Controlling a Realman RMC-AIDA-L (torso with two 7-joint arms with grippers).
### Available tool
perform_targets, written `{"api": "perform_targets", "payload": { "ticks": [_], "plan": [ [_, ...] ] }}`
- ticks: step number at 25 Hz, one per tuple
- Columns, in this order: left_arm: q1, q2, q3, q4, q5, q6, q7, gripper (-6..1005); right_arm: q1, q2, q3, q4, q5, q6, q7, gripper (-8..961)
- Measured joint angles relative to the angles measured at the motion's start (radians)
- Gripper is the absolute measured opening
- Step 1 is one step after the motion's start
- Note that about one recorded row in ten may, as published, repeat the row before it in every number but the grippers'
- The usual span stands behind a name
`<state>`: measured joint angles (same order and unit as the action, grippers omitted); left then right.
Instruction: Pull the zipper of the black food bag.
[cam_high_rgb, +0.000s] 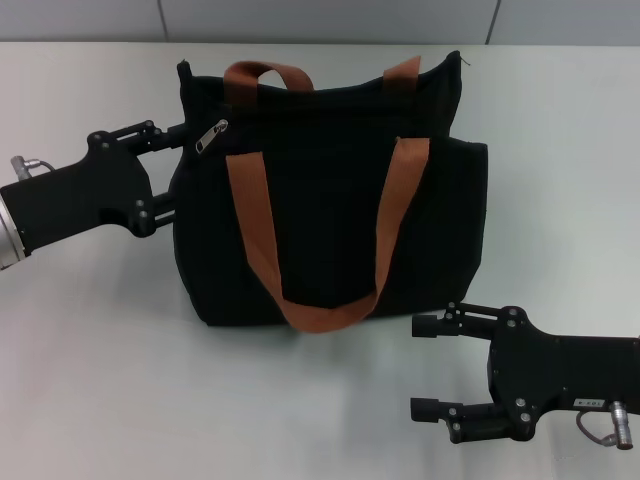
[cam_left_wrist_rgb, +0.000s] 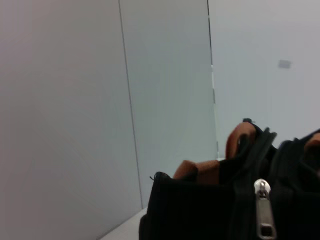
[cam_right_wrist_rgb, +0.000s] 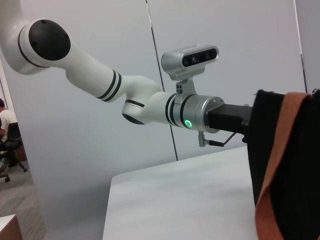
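The black food bag (cam_high_rgb: 330, 200) stands on the white table with one orange-brown strap handle (cam_high_rgb: 262, 235) hanging over the front and the other standing up at the back. The silver zipper pull (cam_high_rgb: 211, 135) hangs at the left end of the top edge. It also shows close up in the left wrist view (cam_left_wrist_rgb: 263, 210). My left gripper (cam_high_rgb: 172, 172) is open against the bag's left side, with its upper finger (cam_high_rgb: 160, 133) just left of the pull. My right gripper (cam_high_rgb: 428, 366) is open and empty on the table, in front of the bag's right corner.
The white table (cam_high_rgb: 120, 380) runs around the bag, with a grey panelled wall (cam_high_rgb: 330, 20) behind it. The right wrist view shows the left arm (cam_right_wrist_rgb: 150, 102) reaching to the bag (cam_right_wrist_rgb: 300, 200).
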<state>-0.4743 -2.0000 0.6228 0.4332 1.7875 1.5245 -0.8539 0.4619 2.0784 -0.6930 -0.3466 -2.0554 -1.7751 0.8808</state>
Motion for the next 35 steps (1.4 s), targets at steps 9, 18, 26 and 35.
{"api": "perform_targets", "payload": {
  "ticks": [9,18,26,35],
  "plan": [
    [0.009,-0.002,-0.007,0.005,-0.01,0.031,0.003,464,0.0,0.0,0.0,0.0,0.0,0.0,0.002,817],
    [0.01,0.001,-0.009,0.007,-0.015,0.043,0.0,82,-0.002,0.002,0.0,0.0,0.0,0.0,0.002,817],
    [0.011,-0.003,-0.052,0.015,-0.018,0.098,0.002,32,0.0,0.001,0.006,0.003,0.086,-0.09,0.052,816],
    [0.013,-0.016,-0.072,0.019,-0.019,0.115,0.014,29,0.097,-0.003,0.006,-0.014,0.274,-0.163,0.504,816]
  ]
}}
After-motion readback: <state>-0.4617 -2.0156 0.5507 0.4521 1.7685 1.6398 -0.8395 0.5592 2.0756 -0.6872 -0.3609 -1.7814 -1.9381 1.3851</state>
